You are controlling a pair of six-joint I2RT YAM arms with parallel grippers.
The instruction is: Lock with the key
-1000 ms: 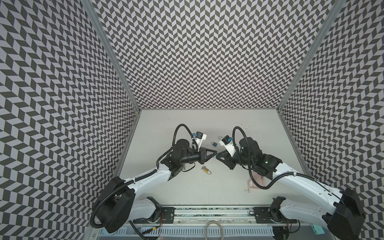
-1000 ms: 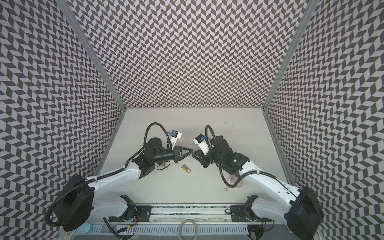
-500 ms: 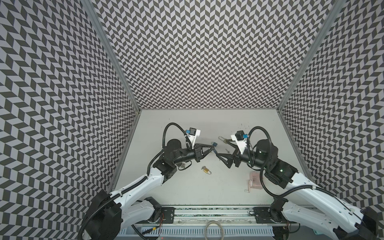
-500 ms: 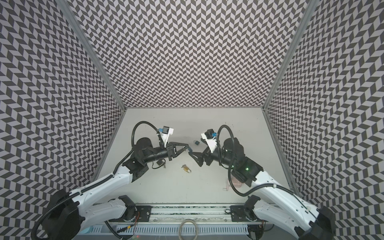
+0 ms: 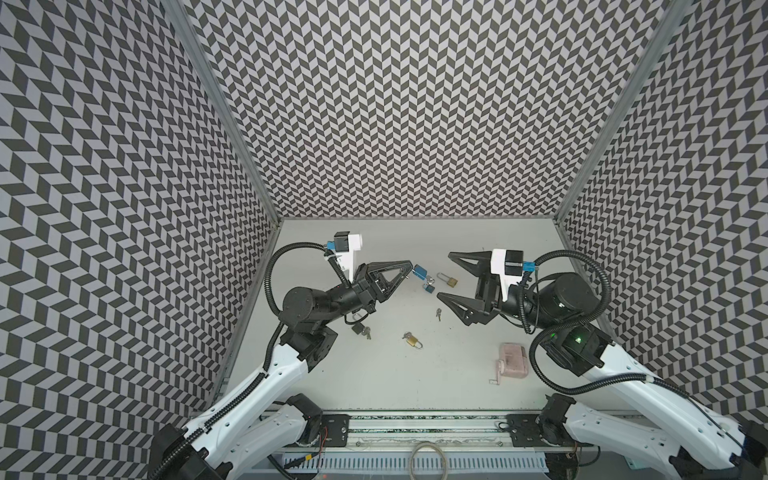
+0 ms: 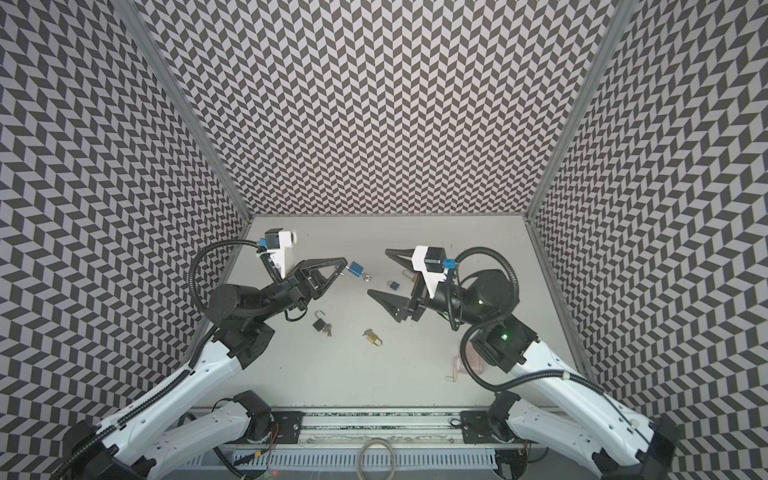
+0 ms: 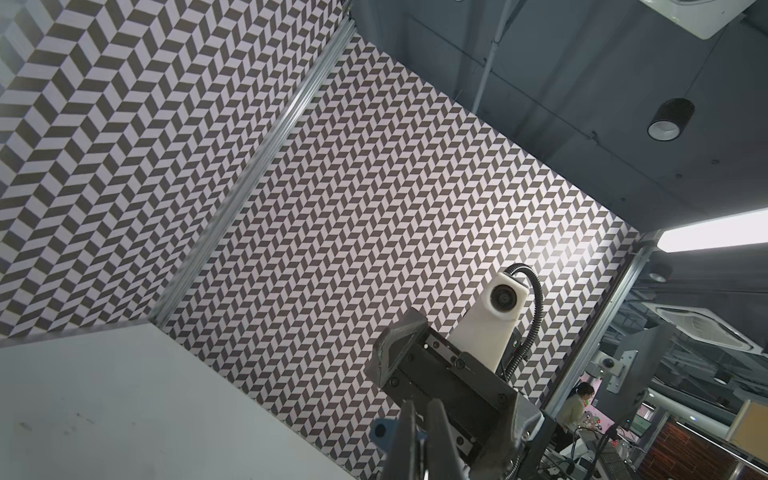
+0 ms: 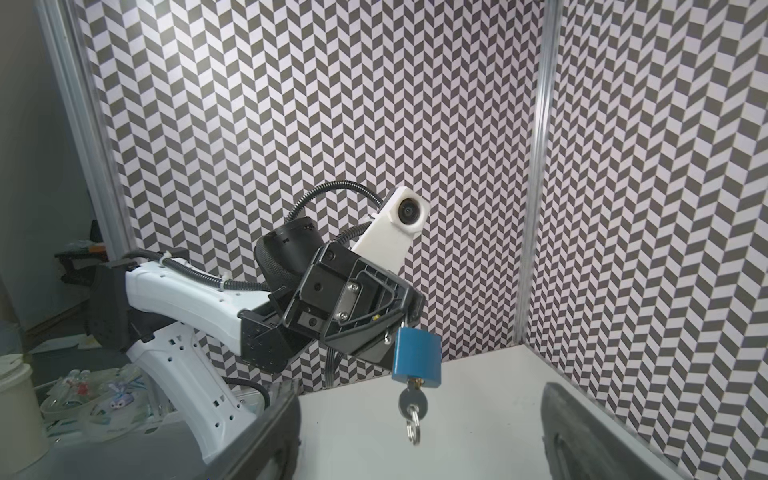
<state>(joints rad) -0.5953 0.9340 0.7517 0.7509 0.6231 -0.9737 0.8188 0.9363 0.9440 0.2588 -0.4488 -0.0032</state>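
Black left jaws are pinched together on the steel shackle of a blue padlock (image 5: 420, 272), which hangs off their tips, clear of the counter (image 5: 374, 386). The right wrist view shows the padlock (image 8: 417, 357) dangling below those tips. A silver key (image 8: 412, 401) sits in the keyway on its underside, and a key ring (image 8: 413, 432) hangs from the key's head. In both top views the held padlock (image 6: 355, 269) is in the gap between the two pairs of jaws, touching the left pair and apart from the right pair. In the left wrist view the left jaws appear as two dark fingers (image 7: 407, 449) almost touching, with a bit of blue beside them.

The right jaws stand wide apart and hold nothing. They face the left jaws, with the padlock and key opposite their opening.

On the counter, in the gap between the jaws, lies a second blue padlock (image 5: 429, 287). Just beside it, nearer the right jaws, is a brass padlock with a long shackle (image 5: 452, 281). A loose key (image 5: 438, 313) lies near the tip of one right jaw. Farther out from the gap, toward the arm bases, lies another brass padlock (image 5: 413, 340) with a key at one end. Behind the left jaws, near that arm's wrist, a black padlock (image 5: 357, 328) lies with keys beside it. Well behind the right jaws, beside the right arm (image 5: 623, 374), lies a pink object (image 5: 513, 361).
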